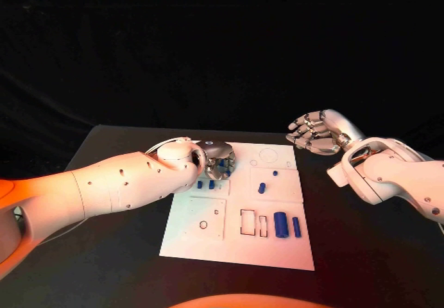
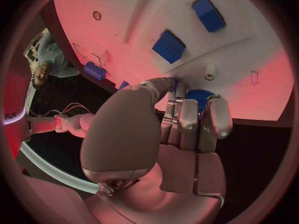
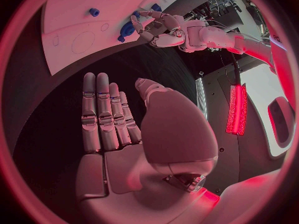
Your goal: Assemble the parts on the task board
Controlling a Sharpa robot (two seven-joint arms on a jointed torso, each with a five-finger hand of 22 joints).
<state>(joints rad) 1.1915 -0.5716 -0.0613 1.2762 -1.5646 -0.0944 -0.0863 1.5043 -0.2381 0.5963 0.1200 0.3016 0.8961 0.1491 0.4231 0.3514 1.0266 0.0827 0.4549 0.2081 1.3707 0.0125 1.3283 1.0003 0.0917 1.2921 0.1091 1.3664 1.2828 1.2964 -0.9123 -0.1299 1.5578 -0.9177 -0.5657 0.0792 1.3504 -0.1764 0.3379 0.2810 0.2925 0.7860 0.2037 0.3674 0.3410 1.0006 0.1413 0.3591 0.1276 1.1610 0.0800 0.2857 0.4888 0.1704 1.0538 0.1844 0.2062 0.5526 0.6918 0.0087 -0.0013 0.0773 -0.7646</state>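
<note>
Working the far left corner of the task board (image 1: 236, 247), the left hand (image 1: 218, 160) curls its fingers around a round blue part (image 2: 201, 95), apparently mid-pick or mid-seating; which, I cannot tell. Next comes a careful lineup over its recess. The right hand (image 1: 317, 133) hovers off the board over the desk (image 1: 370, 256), fingers partly curled, holding nothing. Other blue parts (image 1: 280, 224) stand in board slots.

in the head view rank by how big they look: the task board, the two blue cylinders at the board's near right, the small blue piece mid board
1. task board
2. wider blue cylinder
3. thinner blue cylinder, similar length, slimmer
4. small blue piece
</note>
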